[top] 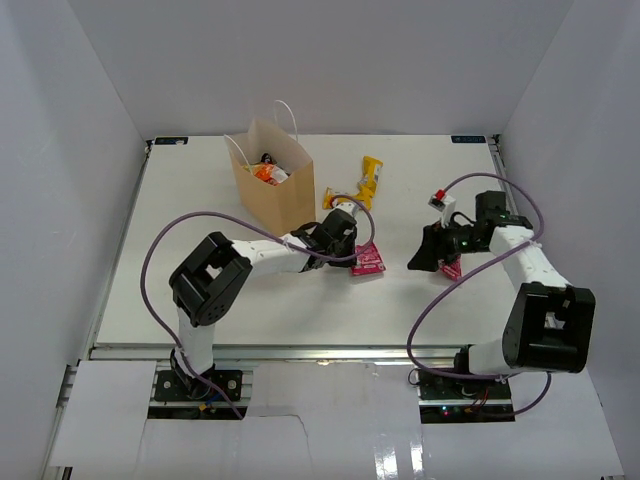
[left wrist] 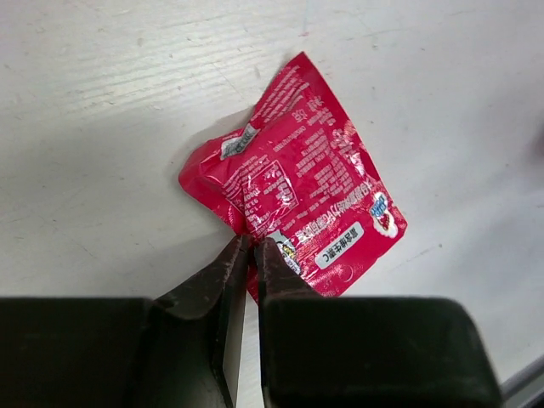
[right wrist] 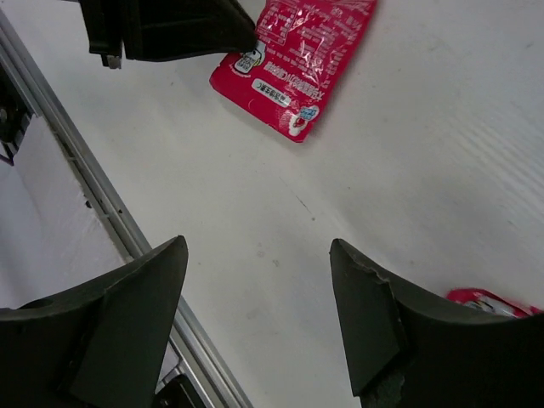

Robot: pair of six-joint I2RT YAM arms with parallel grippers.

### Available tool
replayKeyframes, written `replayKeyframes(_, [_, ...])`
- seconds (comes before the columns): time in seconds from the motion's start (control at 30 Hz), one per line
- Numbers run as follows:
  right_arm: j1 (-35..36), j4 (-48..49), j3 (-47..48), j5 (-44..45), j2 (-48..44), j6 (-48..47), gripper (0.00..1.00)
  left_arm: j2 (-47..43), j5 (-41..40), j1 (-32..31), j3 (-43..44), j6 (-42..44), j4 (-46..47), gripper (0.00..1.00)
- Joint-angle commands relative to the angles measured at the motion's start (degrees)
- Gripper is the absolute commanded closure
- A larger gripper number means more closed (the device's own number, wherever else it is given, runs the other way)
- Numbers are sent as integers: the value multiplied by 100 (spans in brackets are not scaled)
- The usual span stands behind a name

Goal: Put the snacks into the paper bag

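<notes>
The tall tan kraft paper bag stood upright and open, with a few orange and dark shiny packets already inside. Right of the bag and nearer my bases, my left gripper pinched the edge of a flat glossy pink foil packet lying on the white table. Farther right of the bag, my right gripper hung spread wide, holding nothing. I judged the job partly done: the pink packet, two crinkled yellow packets just right of the bag and a small red packet beneath my right gripper remained to load
</notes>
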Motion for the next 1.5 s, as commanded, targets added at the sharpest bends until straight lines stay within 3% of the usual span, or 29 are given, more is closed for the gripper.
replayKeyframes(0.0, [642,851,-166,514,120,1504,26,-485,409,-18,-174,91,395,100])
replayKeyframes(0.13, [1363,1634,-78,1104,374,2933,21,-661,488,-18,-421,-15,597,100])
replayKeyframes(0.33, [1584,1812,291,990,1086,4268,20,-784,848,-18,-719,-252,922,100])
replayKeyframes(0.77, [1716,1855,247,981,1877,4912,27,-837,1218,-18,-1142,-788,1423,100])
replayKeyframes(0.93, [1742,1873,352,841,2255,5026,37,-836,1323,-18,-1151,-929,1467,100])
replayKeyframes(1.13, [1760,1873,370,797,2396,5053,41,-872,1350,-18,-1159,-982,1494,100])
replayKeyframes(1.2, [1760,1925,379,674,2414,5079,47,-854,1394,-18,-1142,-991,1494,100])
replayKeyframes(1.37, [1760,1961,546,358,2589,5062,76,-810,1517,-18,-1107,-1008,1494,99])
replayKeyframes(1.47, [1751,1961,564,322,2537,4965,88,-898,1438,-9,-1098,-1026,1424,74])
